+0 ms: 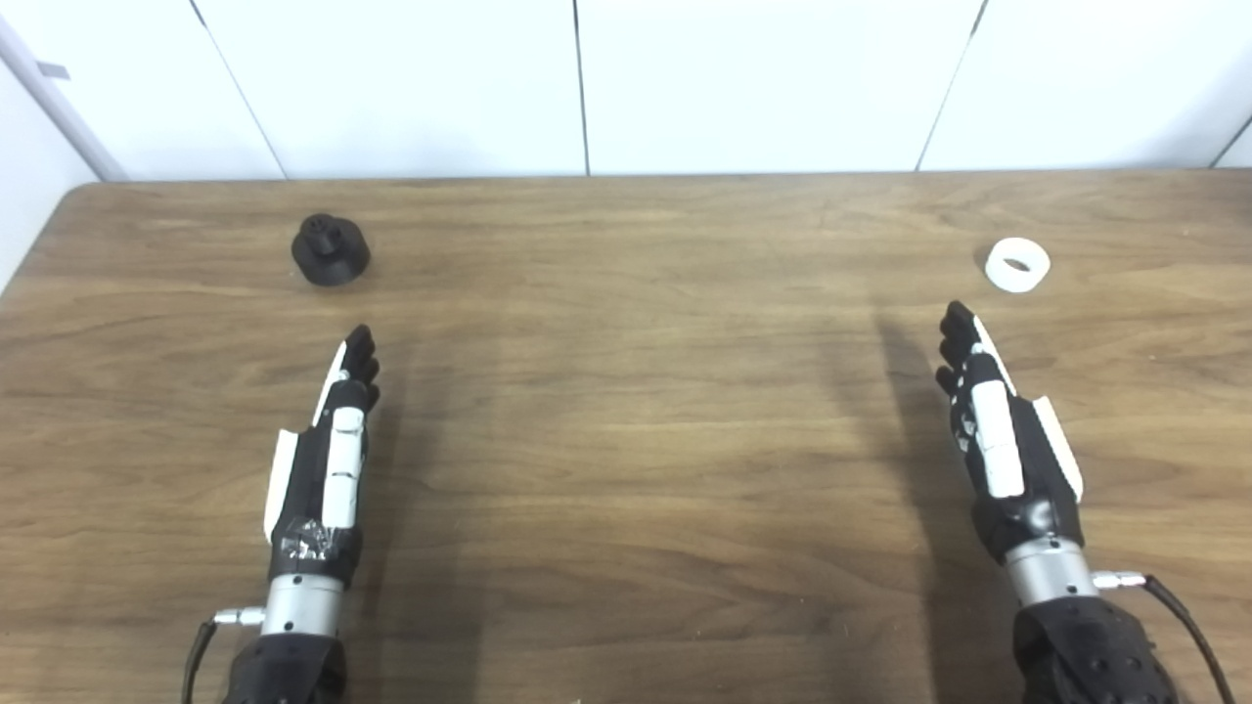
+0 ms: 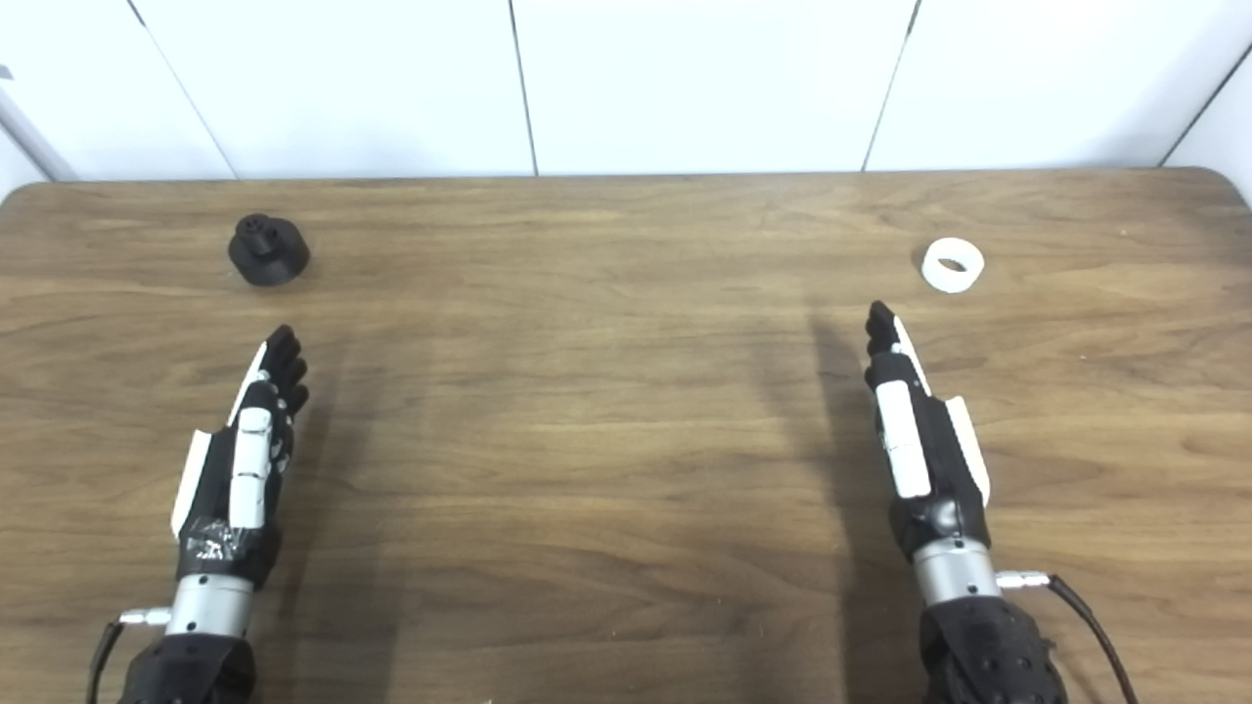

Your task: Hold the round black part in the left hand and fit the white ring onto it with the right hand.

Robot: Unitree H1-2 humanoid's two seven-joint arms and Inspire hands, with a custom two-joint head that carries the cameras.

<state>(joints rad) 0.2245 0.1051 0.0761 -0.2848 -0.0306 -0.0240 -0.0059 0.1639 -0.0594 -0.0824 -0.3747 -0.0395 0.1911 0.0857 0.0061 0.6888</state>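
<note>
The round black part stands on the wooden table at the far left, with a small knob on top. The white ring lies flat on the table at the far right. My left hand is open, fingers straight and pointing forward, a short way in front of and below the black part, not touching it. My right hand is open too, fingers straight, just short of the white ring and slightly to its left. Both hands hold nothing.
A white panelled wall runs along the table's far edge. The table's left corner is rounded. Cables trail from both wrists near the bottom edge.
</note>
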